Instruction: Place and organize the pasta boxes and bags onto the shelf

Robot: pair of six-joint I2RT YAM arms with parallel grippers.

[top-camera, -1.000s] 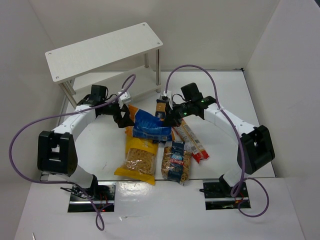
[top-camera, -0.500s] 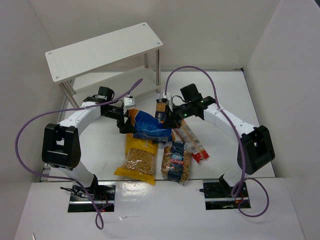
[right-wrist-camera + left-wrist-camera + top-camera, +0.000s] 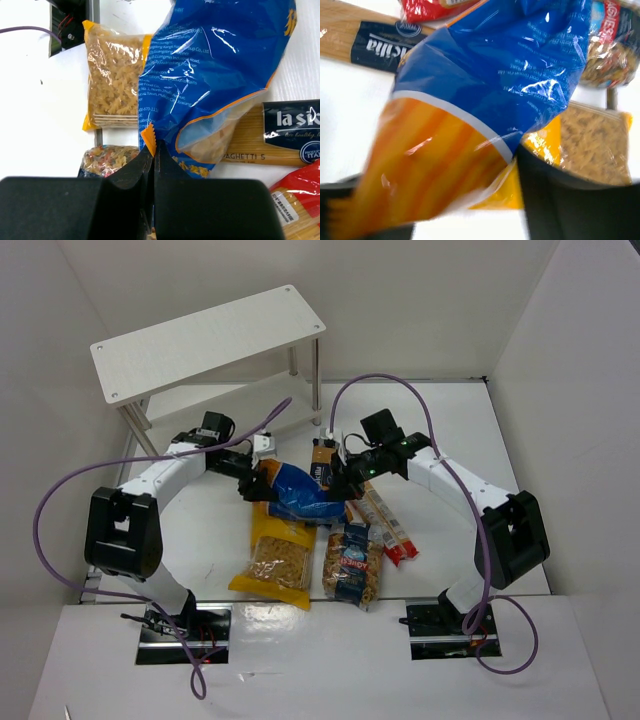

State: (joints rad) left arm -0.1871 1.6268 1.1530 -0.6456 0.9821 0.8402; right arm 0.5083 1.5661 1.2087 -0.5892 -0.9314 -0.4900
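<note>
Right fingers (image 3: 131,170) are pinching shut on an orange corner of the blue bag (image 3: 300,495), which is held up above mid-tabletop (image 3: 450,430), overlapping the yellow bag (image 3: 278,562), apart from the shelf (image 3: 210,340). Left fingers (image 3: 565,200) are straddling its other orange end; cannot tell whether they are gripping it.

Crumpled blue bag (image 3: 300,496) between left tool (image 3: 257,486) and right tool (image 3: 336,487); yellow bag (image 3: 280,562) at its near edge, white shelf (image 3: 210,340) behind
</note>
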